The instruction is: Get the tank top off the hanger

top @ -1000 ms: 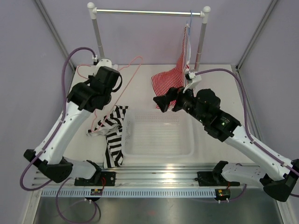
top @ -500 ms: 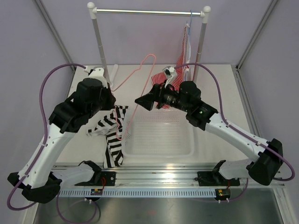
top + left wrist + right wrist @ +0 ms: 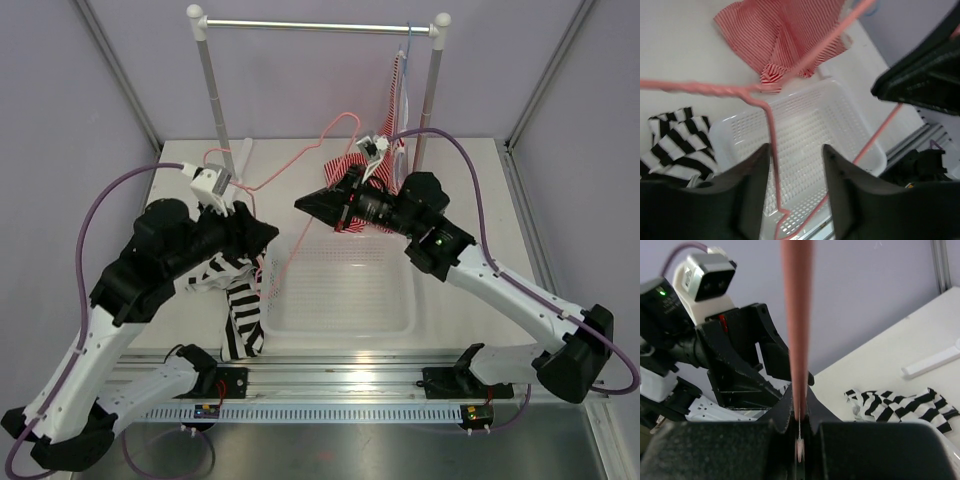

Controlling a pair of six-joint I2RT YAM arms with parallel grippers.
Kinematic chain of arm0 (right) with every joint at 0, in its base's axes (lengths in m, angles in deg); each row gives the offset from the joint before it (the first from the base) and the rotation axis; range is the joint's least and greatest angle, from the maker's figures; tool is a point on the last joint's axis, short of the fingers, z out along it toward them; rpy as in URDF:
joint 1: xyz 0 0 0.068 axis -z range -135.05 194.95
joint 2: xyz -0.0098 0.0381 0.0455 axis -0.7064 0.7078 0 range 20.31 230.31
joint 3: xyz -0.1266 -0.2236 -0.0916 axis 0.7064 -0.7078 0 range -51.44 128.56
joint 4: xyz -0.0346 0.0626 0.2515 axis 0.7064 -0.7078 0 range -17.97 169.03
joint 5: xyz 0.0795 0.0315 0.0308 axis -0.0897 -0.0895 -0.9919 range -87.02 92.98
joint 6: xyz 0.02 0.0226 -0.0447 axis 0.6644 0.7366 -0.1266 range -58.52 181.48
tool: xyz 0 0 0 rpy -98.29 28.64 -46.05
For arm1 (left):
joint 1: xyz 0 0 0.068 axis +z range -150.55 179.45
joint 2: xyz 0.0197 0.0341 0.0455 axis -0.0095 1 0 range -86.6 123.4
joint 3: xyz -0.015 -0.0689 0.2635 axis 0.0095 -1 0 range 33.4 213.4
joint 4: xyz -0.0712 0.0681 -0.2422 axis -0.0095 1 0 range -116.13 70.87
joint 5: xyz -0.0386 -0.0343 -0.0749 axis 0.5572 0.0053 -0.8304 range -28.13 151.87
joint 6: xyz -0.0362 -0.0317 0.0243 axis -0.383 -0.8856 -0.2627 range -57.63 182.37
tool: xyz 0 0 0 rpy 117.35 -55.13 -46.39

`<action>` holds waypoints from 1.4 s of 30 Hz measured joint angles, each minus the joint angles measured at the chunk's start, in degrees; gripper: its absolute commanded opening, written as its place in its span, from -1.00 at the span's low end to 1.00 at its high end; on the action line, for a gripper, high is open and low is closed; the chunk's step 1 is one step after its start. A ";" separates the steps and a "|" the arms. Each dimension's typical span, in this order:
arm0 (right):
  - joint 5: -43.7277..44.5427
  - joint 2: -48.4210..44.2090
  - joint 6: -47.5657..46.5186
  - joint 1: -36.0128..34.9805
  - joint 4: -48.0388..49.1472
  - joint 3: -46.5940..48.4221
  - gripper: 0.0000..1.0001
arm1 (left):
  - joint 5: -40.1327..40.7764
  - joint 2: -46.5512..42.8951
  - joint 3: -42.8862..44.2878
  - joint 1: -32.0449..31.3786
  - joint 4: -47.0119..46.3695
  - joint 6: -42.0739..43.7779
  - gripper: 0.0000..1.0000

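Left arm: bent at the elbow, left of frame, wrist pointing right.
Left gripper (image 3: 266, 232): fingers apart.
Right arm: reaches from lower right toward upper centre.
Right gripper (image 3: 799, 395): pinched on the hanger (image 3: 797, 315).

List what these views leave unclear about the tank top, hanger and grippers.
- Right wrist: the hanger is a blur at the lens, cut off by the top edge.
- Top external: the left arm covers the upper tank top, hiding any caught strap.
- Left wrist: the tank top runs off the left edge and behind a finger.
- Top external: the left gripper is one dark shape; jaws unreadable.
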 measured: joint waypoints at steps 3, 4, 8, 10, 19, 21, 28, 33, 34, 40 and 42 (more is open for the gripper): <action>0.44 -3.82 0.66 0.00 2.25 -1.16 -1.00 | -6.14 -5.90 -4.57 -0.11 -5.07 1.05 0.32; 0.61 -5.44 0.83 0.00 3.06 -1.38 -1.00 | -7.65 -7.37 -5.51 -0.22 -6.36 1.27 0.32; 0.39 -11.21 1.68 0.00 5.84 -1.25 -1.00 | -11.76 -10.88 -7.32 -0.24 -10.86 1.86 0.33; -0.72 -12.26 2.64 0.00 6.84 -0.55 -1.00 | -14.58 -11.47 -8.20 -0.24 -13.44 1.84 0.33; -9.77 -9.20 7.13 -0.02 7.80 0.83 -1.00 | -34.21 -11.19 -10.78 -0.26 -28.63 -1.62 -0.10; -11.21 -8.63 7.76 -0.02 7.78 0.81 -1.00 | -37.09 -11.45 -10.95 -0.24 -31.67 -2.69 -0.38; -14.45 -8.83 8.17 -0.28 9.68 0.81 -0.86 | -37.66 -12.46 -12.39 0.09 -33.59 -4.44 -1.00; -11.91 -9.16 5.70 -0.26 6.40 0.79 0.99 | -31.61 -11.26 -9.29 -0.07 -26.56 -2.69 -1.00; -10.40 -9.42 5.09 -0.26 4.98 0.79 0.99 | -29.51 -10.51 -7.04 -0.20 -23.98 -2.05 -1.00; 4.22 -13.57 -1.66 -0.15 -8.04 0.81 0.99 | -15.26 -7.67 3.72 -0.31 -12.37 0.94 -1.00; 10.32 -15.30 -3.69 -0.15 -12.83 0.83 0.99 | -9.03 -5.64 8.31 -0.37 -7.15 1.79 -1.00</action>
